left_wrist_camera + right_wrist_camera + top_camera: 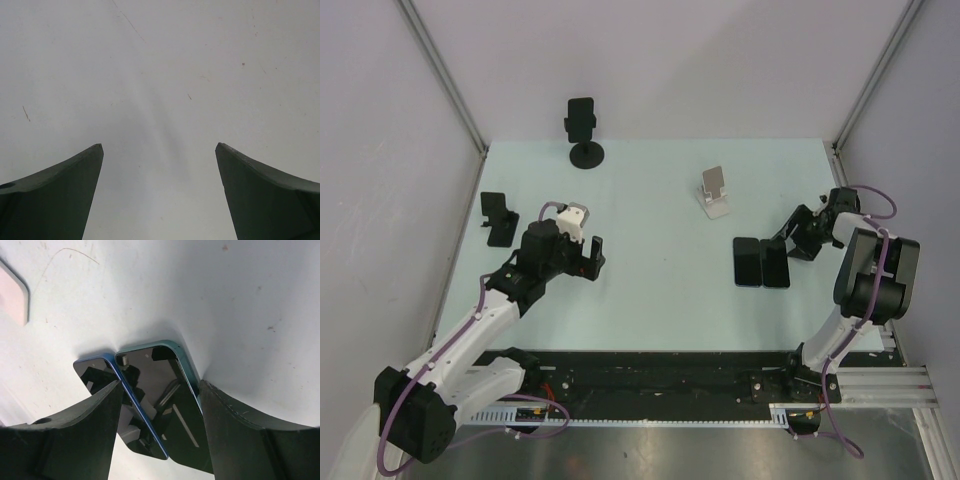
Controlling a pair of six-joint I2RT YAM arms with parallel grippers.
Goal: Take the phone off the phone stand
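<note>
A black phone (581, 115) stands upright in a black round-based stand (586, 153) at the back left of the table. Two dark phones lie flat side by side at the right, a blue-edged one (748, 262) and a teal-edged one (777, 265). My right gripper (798, 238) hovers just right of them. In the right wrist view its open fingers (160, 382) straddle the teal-edged phone (165, 390), with the left finger over the blue-edged phone (92, 371). My left gripper (592, 257) is open and empty over bare table (160, 145).
An empty white stand (715, 190) sits at centre right, and its pale edge shows in the right wrist view (12, 292). An empty black stand (498, 218) sits at the left edge. Grey walls close the back and both sides.
</note>
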